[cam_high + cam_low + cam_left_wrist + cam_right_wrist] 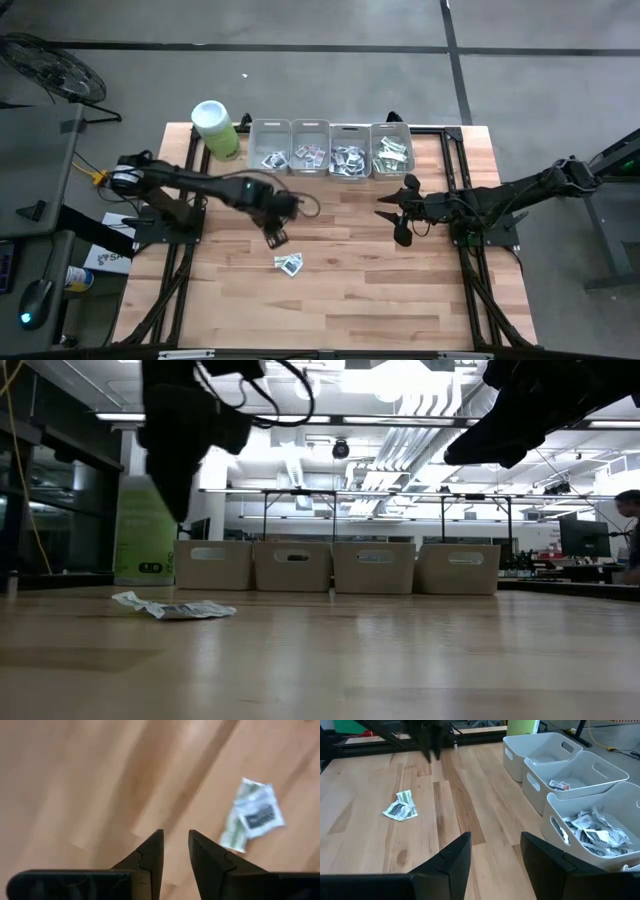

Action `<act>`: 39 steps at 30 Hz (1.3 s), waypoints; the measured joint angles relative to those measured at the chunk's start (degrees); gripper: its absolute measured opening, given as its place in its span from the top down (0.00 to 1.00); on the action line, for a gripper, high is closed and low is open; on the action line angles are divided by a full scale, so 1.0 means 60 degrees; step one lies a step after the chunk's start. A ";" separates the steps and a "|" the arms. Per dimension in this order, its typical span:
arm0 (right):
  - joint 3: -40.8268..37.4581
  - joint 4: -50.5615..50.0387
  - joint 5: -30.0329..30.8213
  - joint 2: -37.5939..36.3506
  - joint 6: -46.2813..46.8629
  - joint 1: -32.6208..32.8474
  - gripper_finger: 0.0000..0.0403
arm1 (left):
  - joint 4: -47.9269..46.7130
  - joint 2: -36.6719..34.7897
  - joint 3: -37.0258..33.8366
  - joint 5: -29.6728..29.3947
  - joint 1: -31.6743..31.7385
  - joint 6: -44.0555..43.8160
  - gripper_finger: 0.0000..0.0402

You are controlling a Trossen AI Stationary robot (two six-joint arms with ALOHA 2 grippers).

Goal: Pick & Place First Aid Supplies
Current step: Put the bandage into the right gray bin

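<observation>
A few first aid supplies (288,263) lie in a small heap on the wooden table: a white packet with a dark print (260,815) overlapping a green-and-white strip (231,832). They also show in the low view (175,608) and the right wrist view (400,808). My left gripper (276,237) hangs above the table just far-left of the heap, pointing steeply down. It is open by a narrow gap (175,842), with nothing between its fingers. My right gripper (396,214) waits open at the right (495,847), raised above the table and touching nothing.
Four grey bins (270,147) (309,147) (349,150) (391,148) stand in a row at the far edge, each holding packets. A lime-green canister (213,128) stands left of them. Bare wood stretches around the heap toward the near edge.
</observation>
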 joint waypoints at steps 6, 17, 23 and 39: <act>0.0000 -0.0014 0.0000 0.0000 0.0007 0.0000 0.59 | 0.0725 -0.0333 -0.0921 -0.0281 -0.1251 -0.2435 0.78; 0.0000 -0.0161 0.0015 -0.0004 0.0005 0.0000 0.59 | 0.3354 -0.0725 -0.2708 -0.1197 -0.3044 -0.7464 0.78; 0.0000 -0.0236 -0.0109 -0.0004 0.0083 0.0000 0.59 | 0.5281 -0.0701 -0.3823 -0.1232 -0.3503 -0.9202 0.78; 0.0004 -0.0616 -0.0477 -0.0004 0.0583 0.0000 0.59 | 0.8178 -0.0716 -0.5549 -0.1385 -0.3683 -1.0206 0.78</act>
